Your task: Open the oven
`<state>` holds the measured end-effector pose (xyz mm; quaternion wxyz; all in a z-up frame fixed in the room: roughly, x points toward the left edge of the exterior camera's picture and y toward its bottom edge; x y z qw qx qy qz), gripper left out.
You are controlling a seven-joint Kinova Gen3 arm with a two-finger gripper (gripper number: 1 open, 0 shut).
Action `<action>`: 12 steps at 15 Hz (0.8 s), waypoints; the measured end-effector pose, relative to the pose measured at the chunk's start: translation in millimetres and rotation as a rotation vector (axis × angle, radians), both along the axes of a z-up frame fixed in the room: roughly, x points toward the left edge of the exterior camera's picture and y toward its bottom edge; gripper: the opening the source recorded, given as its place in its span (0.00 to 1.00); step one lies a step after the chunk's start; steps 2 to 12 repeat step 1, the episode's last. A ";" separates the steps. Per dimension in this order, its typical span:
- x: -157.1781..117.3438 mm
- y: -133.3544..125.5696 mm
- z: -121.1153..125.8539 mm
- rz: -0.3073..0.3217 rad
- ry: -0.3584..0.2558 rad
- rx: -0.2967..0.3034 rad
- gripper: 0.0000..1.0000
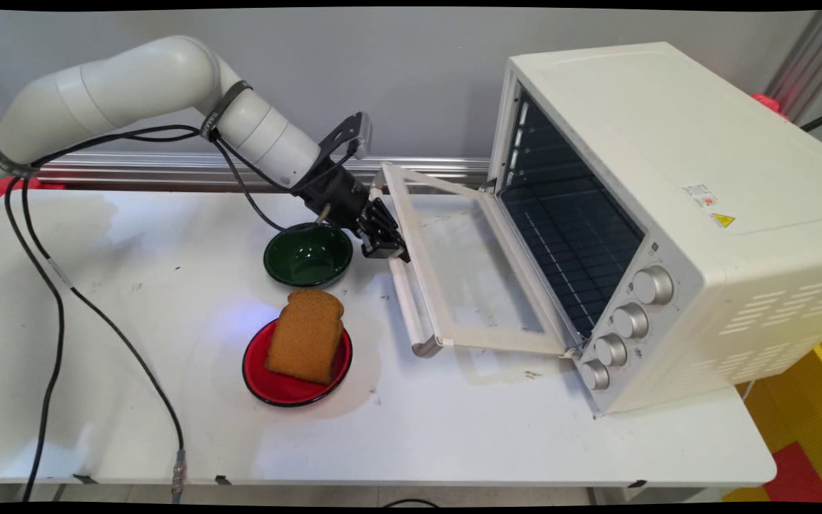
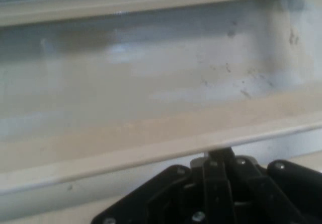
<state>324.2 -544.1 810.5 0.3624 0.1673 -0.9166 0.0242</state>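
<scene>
A: Near the middle of the oven door's handle (image 1: 407, 294) your gripper (image 1: 385, 245) sat, looked clamped on the bar. Cream toaster oven (image 1: 675, 214), door (image 1: 468, 268) dropped partway, dark racks showing.

B: Your hand cam just had the door frame and glass pane up close. Main view caught the green bowl (image 1: 308, 255) beside the gripper, plus bread (image 1: 305, 334) on the red plate (image 1: 290, 385).

Oven (image 1: 675, 214) sitting right, door (image 1: 468, 264) partly open leftward; bowl (image 1: 307, 255) left of door; bread (image 1: 305, 334) lying on plate (image 1: 295, 389) before bowl.
</scene>
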 end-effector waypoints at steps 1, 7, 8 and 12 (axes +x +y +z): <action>1.4 0.9 -0.7 -0.002 0.001 0.000 0.00; 1.4 0.9 -0.7 -0.002 0.001 0.000 0.00; 1.4 0.9 -0.7 -0.002 0.001 0.000 0.00; 1.4 0.9 -0.7 -0.002 0.001 0.000 0.00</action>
